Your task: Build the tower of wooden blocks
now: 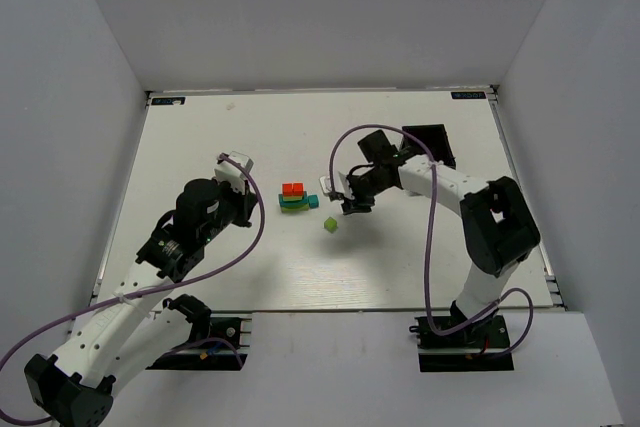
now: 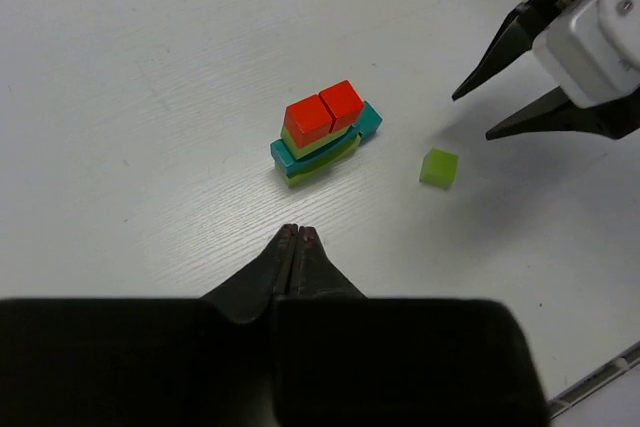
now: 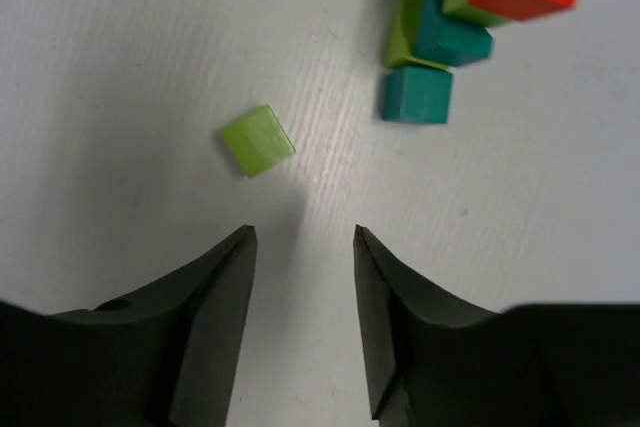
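The wood block tower (image 1: 294, 197) stands near the middle of the white table (image 1: 200, 137). It is a low stack of lime and teal flat bars with a red and an orange cube side by side on top, and a teal cube (image 3: 416, 95) sits on the table just beside its end. A loose lime-green cube (image 3: 258, 140) lies apart from the stack, on the right arm's side. The right gripper (image 3: 302, 247) hovers near that cube, fingers spread and empty, and the cube sits off to one side of the gap, turned at an angle to the jaws. The likely step is picking it up, so the wrist should shift over and rotate until the pads face two flat sides before lowering and closing. The left gripper (image 2: 297, 237) points at the tower from close by, fingers pressed together on nothing, and is best kept clear.
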Controlling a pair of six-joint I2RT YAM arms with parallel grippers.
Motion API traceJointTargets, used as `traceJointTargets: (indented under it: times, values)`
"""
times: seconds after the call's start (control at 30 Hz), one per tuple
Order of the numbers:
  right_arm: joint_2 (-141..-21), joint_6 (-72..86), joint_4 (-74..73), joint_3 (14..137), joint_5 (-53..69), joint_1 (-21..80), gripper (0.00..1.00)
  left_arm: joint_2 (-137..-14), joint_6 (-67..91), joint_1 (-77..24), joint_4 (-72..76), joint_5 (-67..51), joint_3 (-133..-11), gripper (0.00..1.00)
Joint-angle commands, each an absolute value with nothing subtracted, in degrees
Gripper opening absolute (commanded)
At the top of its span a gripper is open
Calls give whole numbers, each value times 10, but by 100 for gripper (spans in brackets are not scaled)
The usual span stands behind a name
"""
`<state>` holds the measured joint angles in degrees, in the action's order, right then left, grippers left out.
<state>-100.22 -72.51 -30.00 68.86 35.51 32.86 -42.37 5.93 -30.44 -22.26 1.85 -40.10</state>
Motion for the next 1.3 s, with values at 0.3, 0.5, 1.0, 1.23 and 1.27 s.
traceJointTargets:
  times: [0.3,0.5,1.0,1.23,1.27]
  values:
    - [-1053,-811,-308,706,359,375,62,-420,57,-301,-221,5,-404,39]
    - [-1077,-816,-312,715,345,391,61,-420,57,-301,-221,5,-404,39]
    - [-1069,-798,-308,715,330,405,27,-420,57,-301,-221,5,-404,39]
    - [-1056,-737,-275,733,303,403,16,-415,57,-301,-221,5,-404,39]
    - [-1057,-720,-272,737,294,403,16,-415,57,-301,-221,5,-404,39]
